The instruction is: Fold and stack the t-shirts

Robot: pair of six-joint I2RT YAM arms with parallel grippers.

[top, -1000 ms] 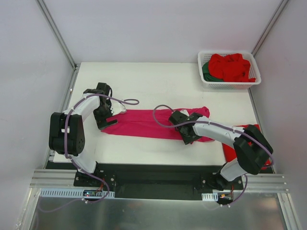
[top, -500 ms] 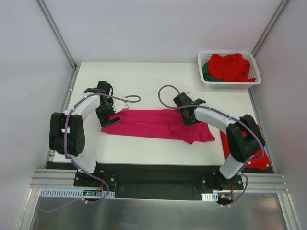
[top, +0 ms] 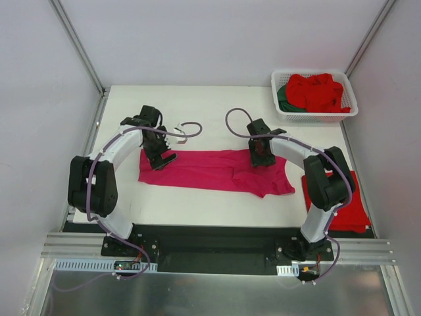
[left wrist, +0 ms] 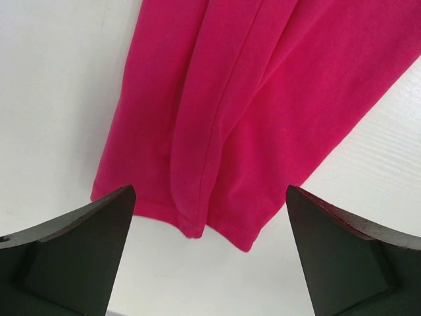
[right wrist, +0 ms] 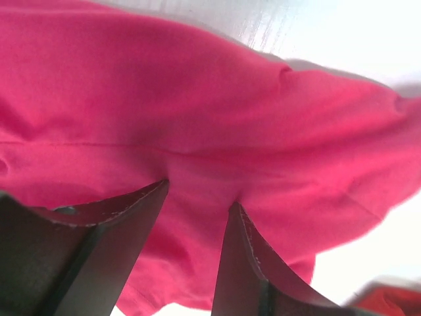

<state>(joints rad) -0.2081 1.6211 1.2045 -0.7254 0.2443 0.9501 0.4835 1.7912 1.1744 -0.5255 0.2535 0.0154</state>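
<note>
White smooth desk (top: 217, 105), grey walls round it. Far right corner: white slotted plastic basket (top: 314, 116) with crumpled red shirts (top: 319, 91) on top of a green shirt (top: 284, 97), well apart from both arms. Near right edge: flat red shirt (top: 348, 207), partly hidden behind the right arm's elbow. Pink shirt (top: 210, 168) is mid-desk, soft knit cloth folded into a long band running left to right, with a lengthwise crease and hemmed edges; its right end flares wider. Left end effector (top: 163, 157) is over the band's left end, jaws spread wide, nothing between them; the wrist view shows the hem below and between the fingers (left wrist: 85, 243). Right end effector (top: 262, 158) is over the band's far edge near the right end, jaws part-way apart, low over the cloth, no fold pinched that I can see (right wrist: 197, 194).
</note>
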